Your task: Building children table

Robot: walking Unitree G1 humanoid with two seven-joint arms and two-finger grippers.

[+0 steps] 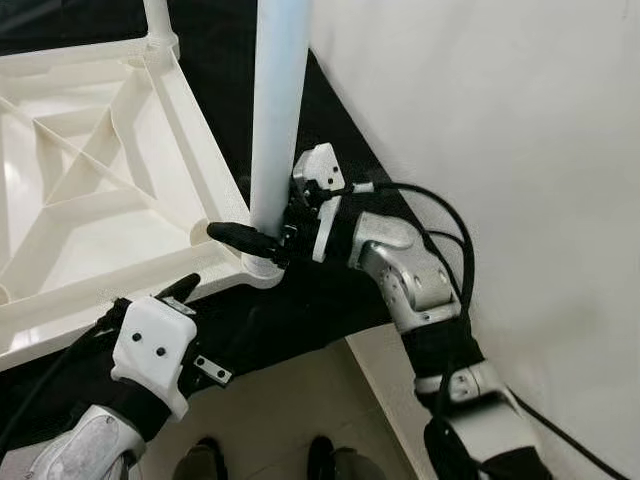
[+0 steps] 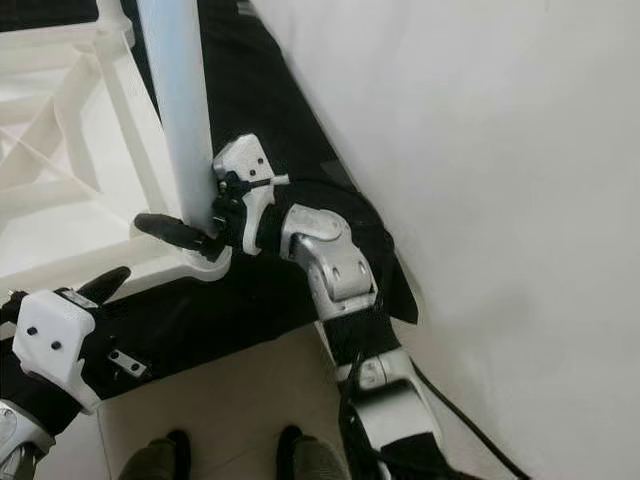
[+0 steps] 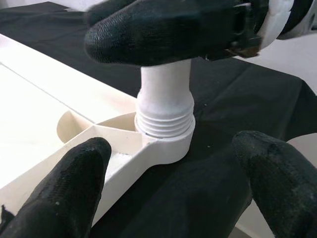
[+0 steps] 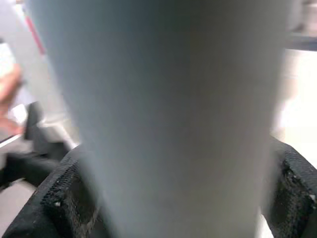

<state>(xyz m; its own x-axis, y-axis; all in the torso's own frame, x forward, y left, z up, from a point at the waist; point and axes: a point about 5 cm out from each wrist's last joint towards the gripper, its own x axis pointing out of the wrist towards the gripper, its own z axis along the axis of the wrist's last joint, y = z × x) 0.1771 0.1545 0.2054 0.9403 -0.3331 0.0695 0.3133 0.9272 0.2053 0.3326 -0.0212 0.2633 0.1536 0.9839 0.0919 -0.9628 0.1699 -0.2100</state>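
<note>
Left pincer (image 1: 185,290): its two black fingers (image 3: 59,193) are spread apart and hold nothing. It sits low, just in front of the corner of the table top, not touching it.
Table top (image 1: 95,200): a white plastic piece lying upside down with its ribs showing. It rests on the black cloth (image 1: 300,310) and reaches away to the left of the left pincer.
Corner socket (image 3: 166,144): a round white ring at the table top's corner, between the two pincers. The leg's ridged end sits in it.
Table leg (image 1: 278,100): a pale tube standing straight up from the socket.
Right pincer (image 1: 262,238): closed around the bottom of the table leg, just above the socket. One black finger (image 1: 240,236) pokes out past the leg toward the left pincer.
Wall (image 1: 500,120): white, on the far side of the right pincer's arm.
</note>
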